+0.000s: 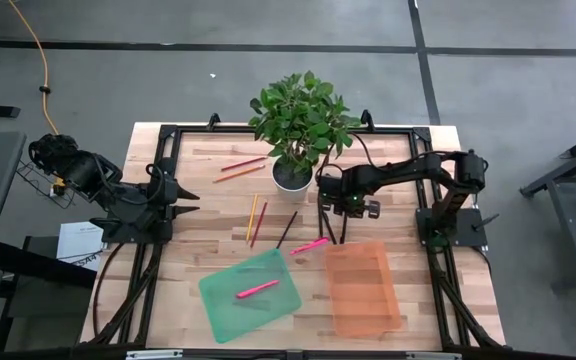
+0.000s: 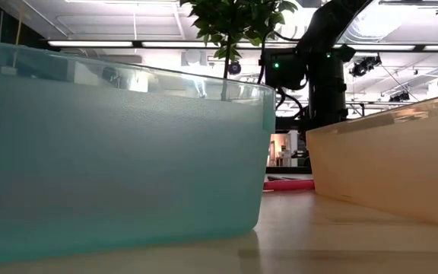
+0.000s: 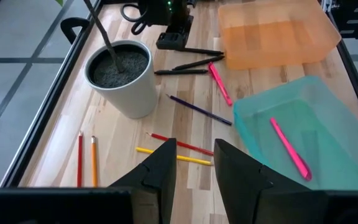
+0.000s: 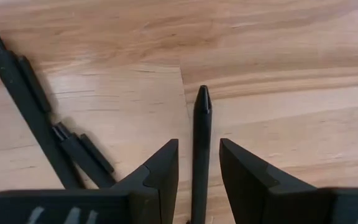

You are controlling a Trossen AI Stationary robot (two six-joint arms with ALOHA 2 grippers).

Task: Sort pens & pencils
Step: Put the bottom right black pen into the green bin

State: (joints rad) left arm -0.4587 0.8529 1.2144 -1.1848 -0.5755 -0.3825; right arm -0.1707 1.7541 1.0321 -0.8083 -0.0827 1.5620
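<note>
**My right fingers stand around a black pen, ready to close**

On the left side of the table my left gripper (image 1: 190,197) waits near the table edge. Its fingers are apart and they hold nothing. It points toward the middle of the table.

Going to the right, two pencils (image 1: 241,167) lie beside the white plant pot (image 1: 292,176). Three more pencils (image 1: 256,217) lie in the middle of the wooden table (image 1: 198,240), one yellow, one red and one dark. In front of them is the green tray (image 1: 230,303) with one pink pen (image 1: 257,289) already inside. Another pink pen (image 1: 310,245) lies on the wood between the two trays, just beside the corner of the orange tray (image 1: 363,310), in which I see nothing.

Then comes my right gripper (image 4: 198,163), low over the table just beside the pot. One black pen (image 4: 201,140) lies between its fingers, which are still a little open; I cannot tell if they touch it. Two other black pens (image 4: 39,118) lie near it on the wood.

I judge that I am at the step of picking this black pen. The next move calls for closing squarely on the barrel, lifting straight up, and carrying it to the green tray where the pink pen is.
</note>
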